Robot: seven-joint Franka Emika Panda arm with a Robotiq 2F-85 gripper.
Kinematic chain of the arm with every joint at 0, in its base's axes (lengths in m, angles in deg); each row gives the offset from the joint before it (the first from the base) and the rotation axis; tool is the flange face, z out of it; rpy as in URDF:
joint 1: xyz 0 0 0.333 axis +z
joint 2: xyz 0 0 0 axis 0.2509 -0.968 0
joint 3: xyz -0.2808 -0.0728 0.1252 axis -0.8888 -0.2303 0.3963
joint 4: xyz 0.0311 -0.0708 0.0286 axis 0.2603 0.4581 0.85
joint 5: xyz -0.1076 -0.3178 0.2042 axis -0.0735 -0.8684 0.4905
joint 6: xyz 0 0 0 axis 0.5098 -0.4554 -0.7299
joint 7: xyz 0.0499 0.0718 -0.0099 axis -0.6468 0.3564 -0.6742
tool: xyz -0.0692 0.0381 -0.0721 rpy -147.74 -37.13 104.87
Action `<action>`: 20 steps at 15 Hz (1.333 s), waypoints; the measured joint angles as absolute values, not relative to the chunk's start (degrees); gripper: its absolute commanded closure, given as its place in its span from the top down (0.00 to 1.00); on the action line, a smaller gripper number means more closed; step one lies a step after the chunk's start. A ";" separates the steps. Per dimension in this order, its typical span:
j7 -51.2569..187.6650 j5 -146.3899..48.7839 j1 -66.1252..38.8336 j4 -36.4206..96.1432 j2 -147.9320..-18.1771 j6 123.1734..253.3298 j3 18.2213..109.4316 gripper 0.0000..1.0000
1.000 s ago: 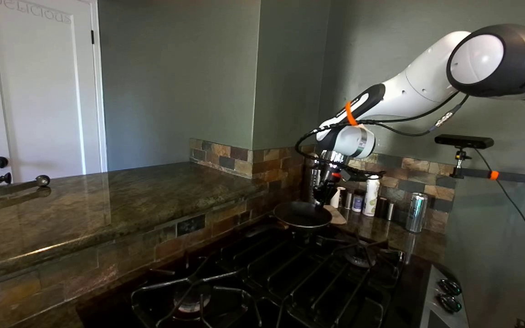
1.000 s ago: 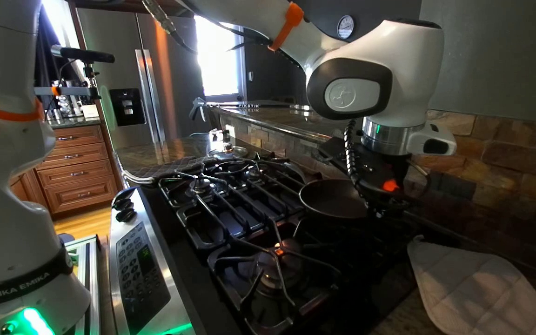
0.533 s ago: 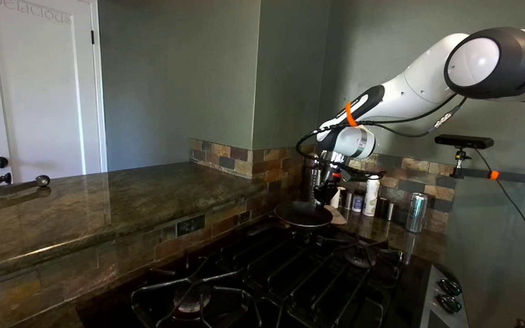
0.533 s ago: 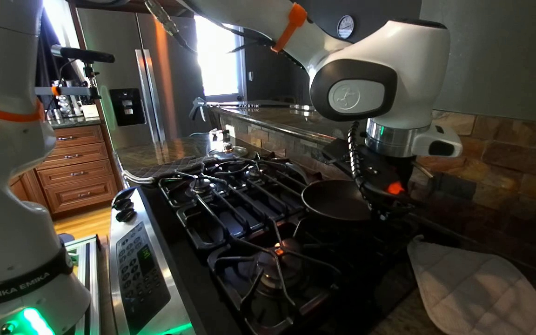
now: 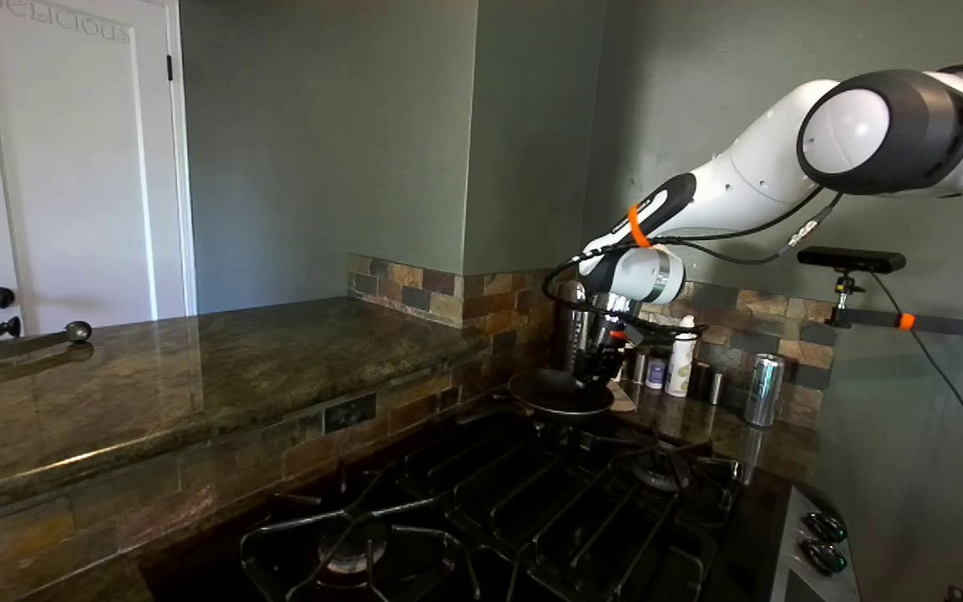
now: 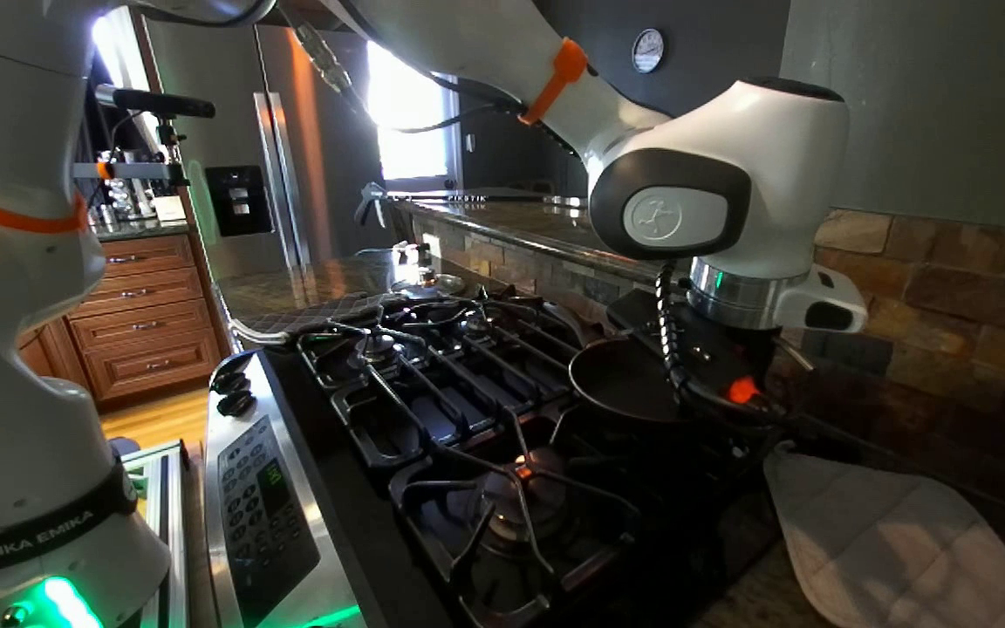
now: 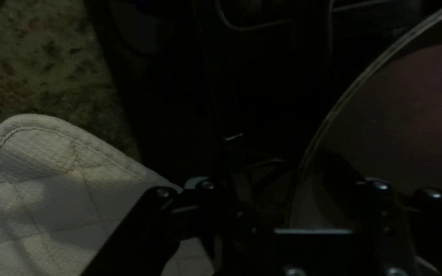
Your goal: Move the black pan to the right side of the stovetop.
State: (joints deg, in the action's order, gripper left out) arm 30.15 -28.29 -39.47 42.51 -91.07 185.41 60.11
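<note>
My pincer [image 7: 291, 186] has sunk lower, at the right rim of the black frying pan [image 5: 553, 392]. My fingers [image 7: 384, 203] stand apart.

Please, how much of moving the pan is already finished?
All but done, I judge: seen from the knobs, the pan is right of the stovetop's middle.
In hand: the gripper is at the pan's rim, which the wrist view shows between open fingers; no firm hold visible.
Left: probably just drawing the gripper away, since its fingers have opened.
</note>
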 measured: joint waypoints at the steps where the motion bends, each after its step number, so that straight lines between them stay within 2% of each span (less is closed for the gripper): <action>1: 30.14 -28.28 -39.56 42.51 -91.04 185.75 60.10 1.00; 10: 28.67 -28.18 -39.39 43.54 -86.13 186.88 60.53 1.00; 20: 30.24 -33.81 -34.93 49.25 -73.95 186.78 60.12 1.00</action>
